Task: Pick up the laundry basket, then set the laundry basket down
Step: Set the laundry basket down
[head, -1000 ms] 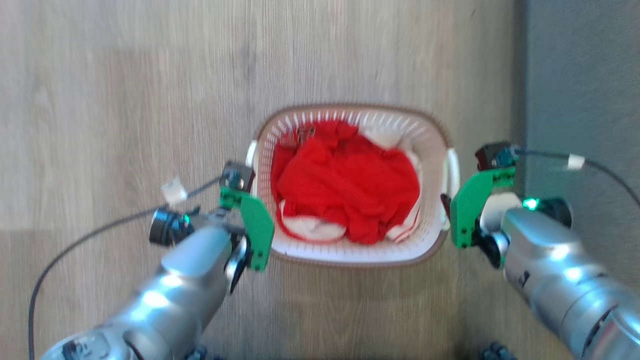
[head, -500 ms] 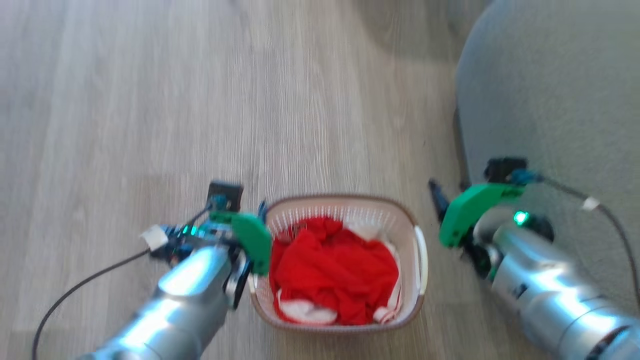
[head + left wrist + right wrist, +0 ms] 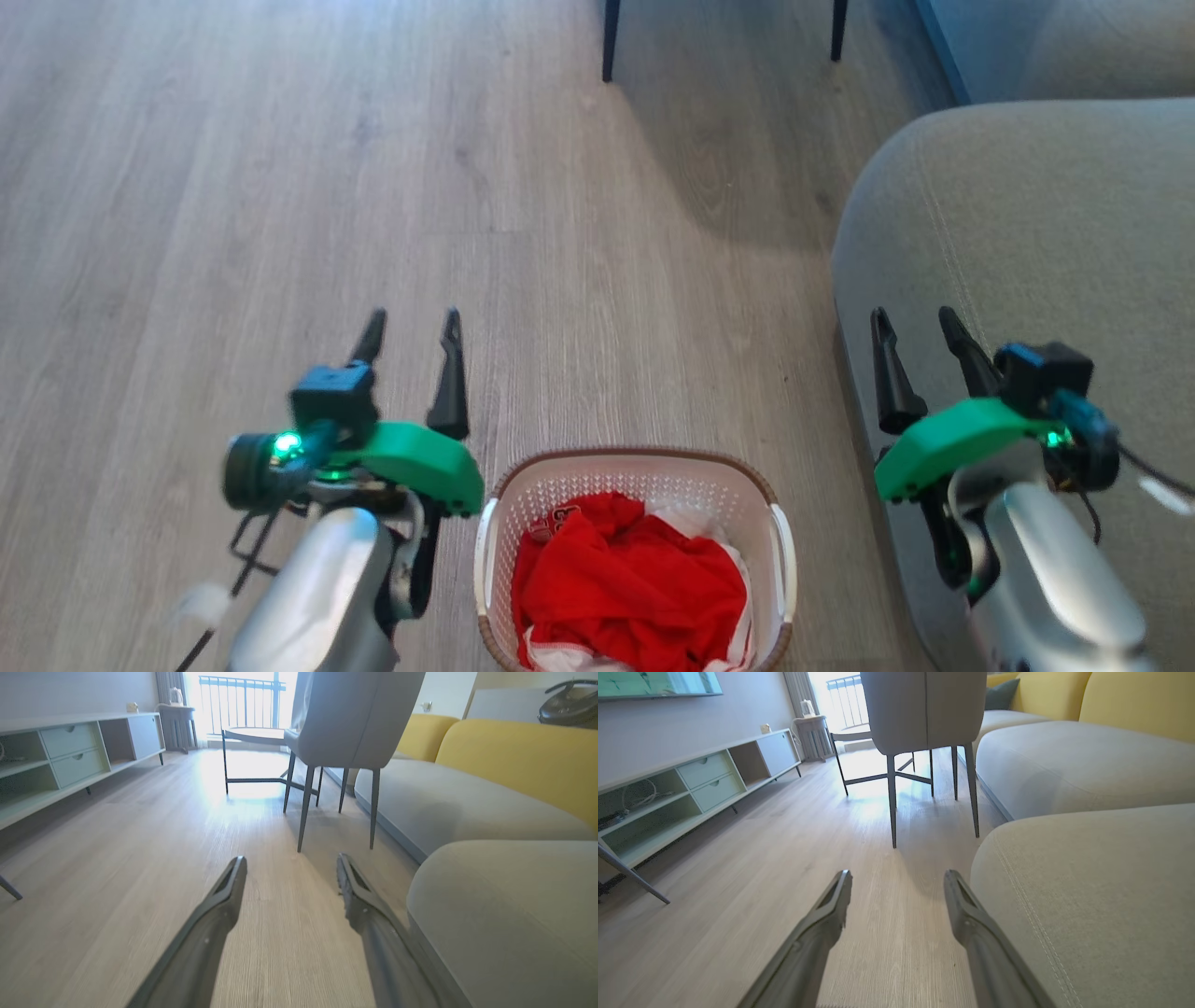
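Observation:
The laundry basket (image 3: 635, 471), white with a brown rim and red and white clothes inside, stands on the wooden floor at the bottom middle of the head view. To its left my left gripper (image 3: 414, 327) is open, fingers pointing forward, clear of the basket's left handle (image 3: 485, 551). On the other side my right gripper (image 3: 918, 322) is open too, beside the grey sofa and away from the right handle (image 3: 784, 560). Both wrist views show open empty fingers (image 3: 224, 896) (image 3: 831, 905) over bare floor.
A grey sofa (image 3: 1027, 233) fills the right side, close to my right arm. A grey chair (image 3: 345, 718) with thin dark legs stands ahead, with a yellow-backed sofa (image 3: 514, 751) behind it. A low pale cabinet (image 3: 60, 751) runs along the left wall.
Both grippers have come off the basket's side handles and swung up to point forward. The head camera has tilted up, so the basket now sits lower in that view.

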You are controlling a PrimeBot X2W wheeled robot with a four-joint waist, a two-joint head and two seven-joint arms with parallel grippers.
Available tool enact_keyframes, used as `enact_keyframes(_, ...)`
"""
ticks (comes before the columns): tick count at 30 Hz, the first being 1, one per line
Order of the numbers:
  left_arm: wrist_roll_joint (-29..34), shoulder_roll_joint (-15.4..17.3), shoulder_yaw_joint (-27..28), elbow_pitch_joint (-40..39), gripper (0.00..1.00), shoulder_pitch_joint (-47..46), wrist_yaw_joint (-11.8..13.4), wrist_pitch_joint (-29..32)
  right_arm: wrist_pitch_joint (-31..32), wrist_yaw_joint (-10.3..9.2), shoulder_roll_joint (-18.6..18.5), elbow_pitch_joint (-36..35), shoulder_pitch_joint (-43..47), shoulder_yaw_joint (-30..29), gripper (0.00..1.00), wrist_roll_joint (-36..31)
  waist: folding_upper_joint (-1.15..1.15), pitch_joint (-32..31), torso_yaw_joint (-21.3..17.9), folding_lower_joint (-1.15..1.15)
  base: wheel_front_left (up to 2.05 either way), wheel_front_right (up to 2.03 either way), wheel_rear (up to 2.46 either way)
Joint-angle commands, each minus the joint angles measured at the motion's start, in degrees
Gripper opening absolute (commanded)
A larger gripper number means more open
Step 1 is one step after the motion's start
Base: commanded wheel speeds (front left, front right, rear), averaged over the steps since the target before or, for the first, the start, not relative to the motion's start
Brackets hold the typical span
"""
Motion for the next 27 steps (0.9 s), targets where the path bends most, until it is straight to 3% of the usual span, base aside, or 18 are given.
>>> enact_keyframes(1,1.8,-0.3,4.6,-4.2,1.0,-1.2,-0.8,-0.5,-0.8,0.4,1.2,-5.0,-0.4,-0.8,1.0,-2.4,-0.01,-0.6,0.6,0.01,0.0,0.0,0.0)
enact_keyframes(5,8.4,-2.3,10.4,-11.3,1.0,4.0,-2.9,-0.5,-0.8,0.4,3.1,-14.7,5.6,-4.7,1.0,-7.5,-0.01,-1.2,1.2,0.01,0.0,0.0,0.0)
enact_keyframes(11,11.2,-3.8,15.6,-15.7,1.0,10.9,-4.8,-0.5,-0.8,0.4,4.1,-22.8,12.6,-6.5,1.0,-11.4,-0.01,-1.6,1.5,0.01,0.0,0.0,0.0)
enact_keyframes(20,9.3,-3.9,14.0,-15.1,1.0,14.6,-5.1,-0.5,-0.8,0.4,4.3,-24.4,18.4,-9.5,1.0,-11.8,-0.01,-1.9,2.2,0.01,0.0,0.0,0.0)
enact_keyframes(27,15.9,-3.9,13.5,-15.1,1.0,14.4,-6.6,-0.5,-0.8,0.4,4.3,-24.7,19.0,-8.8,1.0,-12.8,-0.01,-1.8,2.1,0.01,0.0,0.0,0.0)
